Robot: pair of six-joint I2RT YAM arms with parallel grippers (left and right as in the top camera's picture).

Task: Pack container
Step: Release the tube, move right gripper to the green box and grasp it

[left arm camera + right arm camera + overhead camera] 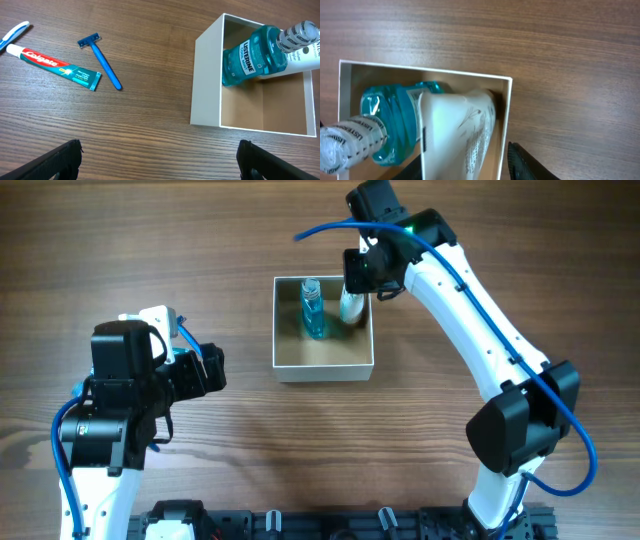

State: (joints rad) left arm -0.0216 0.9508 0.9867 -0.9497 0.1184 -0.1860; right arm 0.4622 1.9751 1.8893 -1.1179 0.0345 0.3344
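The container is a square white-walled box with a tan inside, standing mid-table; it also shows in the left wrist view and the right wrist view. A blue Listerine bottle stands in it. A white tube leans in its right back corner. My right gripper is open around the tube's top, one finger outside the box wall. My left gripper is open and empty over bare table, left of the box.
In the left wrist view a Colgate toothpaste tube, a blue razor and the end of a blue-and-white toothbrush lie on the wooden table, left of the box. The overhead view shows them only partly, behind my left gripper.
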